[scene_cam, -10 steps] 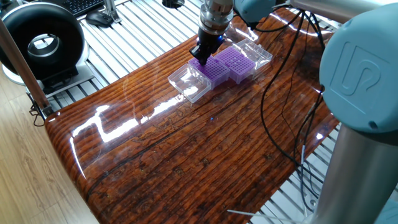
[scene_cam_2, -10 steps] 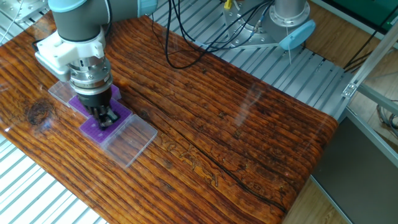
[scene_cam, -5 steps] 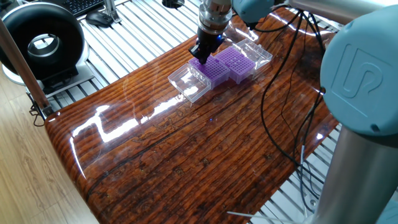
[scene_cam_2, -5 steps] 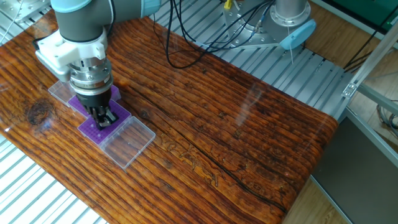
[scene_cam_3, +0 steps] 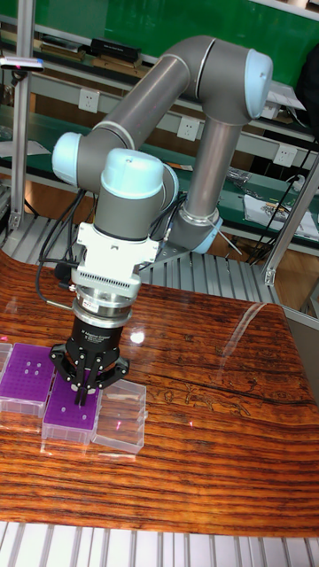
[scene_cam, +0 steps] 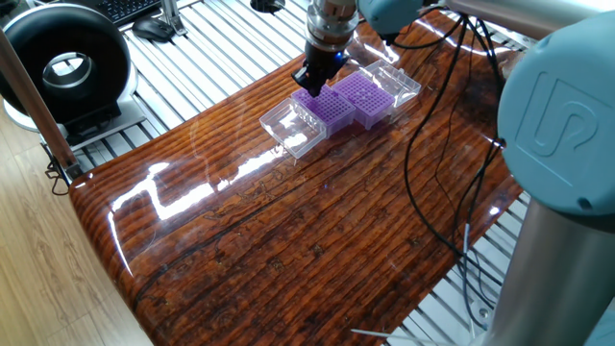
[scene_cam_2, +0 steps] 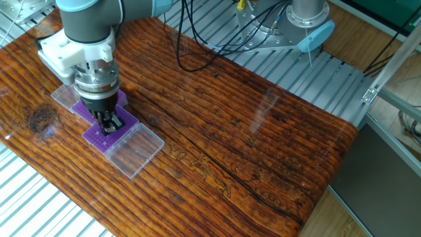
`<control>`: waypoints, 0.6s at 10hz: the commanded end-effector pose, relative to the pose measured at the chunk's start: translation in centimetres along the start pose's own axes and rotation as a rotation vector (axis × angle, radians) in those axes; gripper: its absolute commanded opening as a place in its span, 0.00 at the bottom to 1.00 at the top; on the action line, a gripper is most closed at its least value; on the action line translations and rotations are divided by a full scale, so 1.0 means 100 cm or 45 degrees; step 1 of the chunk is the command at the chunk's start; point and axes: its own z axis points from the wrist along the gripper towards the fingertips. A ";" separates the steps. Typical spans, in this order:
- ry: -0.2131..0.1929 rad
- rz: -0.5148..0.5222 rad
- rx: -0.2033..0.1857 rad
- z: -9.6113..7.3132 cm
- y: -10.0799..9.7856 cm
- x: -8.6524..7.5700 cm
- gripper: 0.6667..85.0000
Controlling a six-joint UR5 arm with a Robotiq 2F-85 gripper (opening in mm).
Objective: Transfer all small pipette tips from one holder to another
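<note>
- Presently, the pincer [scene_cam_3: 82, 391] is positioned directly over the nearer purple rack [scene_cam_3: 73, 412], fingers pointed down and drawn narrow; whether a tip is held between them cannot be told.
- A second purple rack [scene_cam_3: 28, 379] is seated just beside the first, each with a clear hinged lid [scene_cam_2: 135, 149] laid open on the wooden counter [scene_cam_2: 263, 131].
- Small pipette tips [scene_cam_3: 34, 374] are seen only as pale dots in both racks' grids.
</note>
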 end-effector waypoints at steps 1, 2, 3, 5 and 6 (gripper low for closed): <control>0.005 0.036 0.004 -0.010 0.001 0.001 0.00; 0.012 0.038 0.009 -0.015 0.000 0.002 0.00; 0.016 0.042 0.009 -0.019 0.000 0.002 0.00; 0.022 0.039 0.021 -0.025 -0.005 0.002 0.00; 0.024 0.039 0.023 -0.027 -0.006 0.002 0.00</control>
